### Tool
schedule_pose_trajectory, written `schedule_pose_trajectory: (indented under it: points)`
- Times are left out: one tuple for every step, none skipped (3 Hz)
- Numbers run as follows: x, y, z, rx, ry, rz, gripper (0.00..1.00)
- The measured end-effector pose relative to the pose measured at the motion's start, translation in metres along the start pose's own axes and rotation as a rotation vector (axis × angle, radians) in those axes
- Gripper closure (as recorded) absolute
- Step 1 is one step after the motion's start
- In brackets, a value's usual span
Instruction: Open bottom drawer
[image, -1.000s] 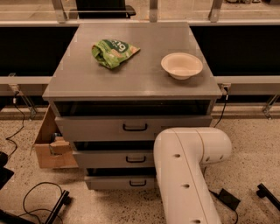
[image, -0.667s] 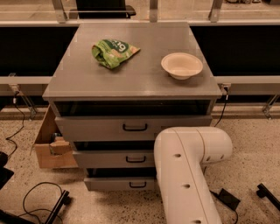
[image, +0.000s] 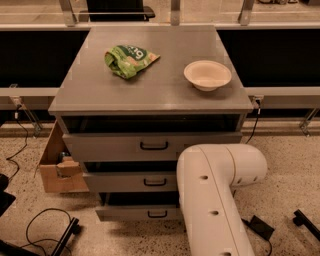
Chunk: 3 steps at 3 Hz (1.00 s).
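Observation:
The grey cabinet (image: 150, 90) stands in the middle of the camera view with three drawers. The bottom drawer (image: 130, 213) is the lowest and narrowest-looking front, with a small black loop handle (image: 157, 214). A dark gap shows above its front. Its right end is hidden behind my white arm (image: 215, 200), which rises from the bottom edge in front of the cabinet's lower right. My gripper is out of view; only the arm's links show.
A green crumpled bag (image: 129, 60) and a cream bowl (image: 207, 75) lie on the cabinet top. An open cardboard box (image: 60, 167) stands at the cabinet's left. Black cables (image: 45, 230) and stand feet lie on the speckled floor.

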<state>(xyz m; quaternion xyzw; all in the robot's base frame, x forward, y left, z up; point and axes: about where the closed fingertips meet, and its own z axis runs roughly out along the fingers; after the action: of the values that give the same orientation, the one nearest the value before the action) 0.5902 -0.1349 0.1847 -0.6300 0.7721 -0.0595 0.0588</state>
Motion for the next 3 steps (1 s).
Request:
schedule_pose_trajectory:
  points:
    - [0.0000, -0.0001, -0.0007, 0.000, 0.000, 0.000, 0.17]
    - [0.0000, -0.0004, -0.0024, 0.000, 0.000, 0.000, 0.00]
    - [-0.0009, 0.0010, -0.0016, -0.005, 0.004, 0.005, 0.00]
